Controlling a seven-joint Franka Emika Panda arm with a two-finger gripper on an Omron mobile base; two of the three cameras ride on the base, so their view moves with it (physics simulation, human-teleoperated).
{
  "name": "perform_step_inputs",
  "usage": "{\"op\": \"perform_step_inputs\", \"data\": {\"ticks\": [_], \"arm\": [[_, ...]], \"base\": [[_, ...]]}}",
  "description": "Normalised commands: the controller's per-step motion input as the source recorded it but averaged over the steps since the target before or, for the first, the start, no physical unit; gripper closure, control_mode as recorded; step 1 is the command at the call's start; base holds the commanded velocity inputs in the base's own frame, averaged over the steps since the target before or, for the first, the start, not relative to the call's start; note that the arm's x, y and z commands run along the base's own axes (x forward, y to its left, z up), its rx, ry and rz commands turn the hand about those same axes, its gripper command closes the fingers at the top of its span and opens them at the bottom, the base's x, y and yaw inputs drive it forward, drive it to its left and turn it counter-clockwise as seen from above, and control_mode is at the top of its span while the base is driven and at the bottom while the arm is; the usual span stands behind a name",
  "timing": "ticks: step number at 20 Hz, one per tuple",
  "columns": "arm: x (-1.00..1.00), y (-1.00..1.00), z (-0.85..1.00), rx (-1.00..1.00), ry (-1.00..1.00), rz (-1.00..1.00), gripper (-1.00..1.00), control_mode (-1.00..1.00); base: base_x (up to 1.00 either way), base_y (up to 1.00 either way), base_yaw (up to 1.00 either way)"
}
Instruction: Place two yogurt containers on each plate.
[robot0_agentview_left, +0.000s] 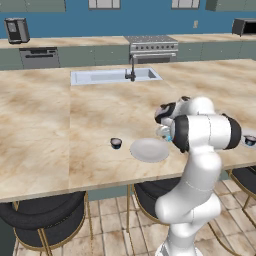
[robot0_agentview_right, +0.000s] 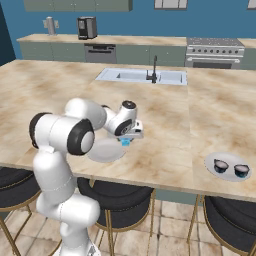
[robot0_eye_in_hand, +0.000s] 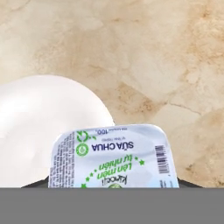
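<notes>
You see the far plate (robot0_agentview_right: 227, 169), by the bench's front edge, already carrying two dark cups (robot0_agentview_right: 221, 165). The jaws (robot0_agentview_right: 126, 141) have closed on the light blue yogurt cup (robot0_eye_in_hand: 114, 156) beside the empty near plate (robot0_agentview_left: 149, 150). A third dark cup (robot0_agentview_left: 116, 143) waits on the bench (robot0_agentview_left: 40, 125).

Base views flank arm, share island counter (robot0_agentview_left: 60, 125), hand view close, downward.

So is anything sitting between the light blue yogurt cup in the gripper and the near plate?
Nothing visible. The gripper holds the light blue yogurt cup just beside the near plate, whose surface looks bare. The loose dark cup sits on the plate's far side.
</notes>
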Motion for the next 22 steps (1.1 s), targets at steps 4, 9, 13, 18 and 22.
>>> {"op": "perform_step_inputs", "data": {"ticks": [4, 9, 13, 18, 22], "arm": [[-0.12, 0.83, -0.03, -0.05, 0.00, 0.00, 1.00, -1.00], [0.07, 0.05, -0.26, 0.00, 0.00, 0.00, 1.00, -1.00], [0.08, 0.00, -0.25, 0.00, 0.00, 0.00, 1.00, -1.00], [0.01, 0.00, -0.07, 0.00, 0.00, 0.00, 1.00, -1.00], [0.00, 0.02, 0.00, 0.00, 0.00, 0.00, -1.00, -1.00]], "base": [[0.00, 0.00, 0.00], [0.00, 0.00, 0.00], [0.00, 0.00, 0.00], [0.00, 0.00, 0.00], [0.00, 0.00, 0.00]]}}
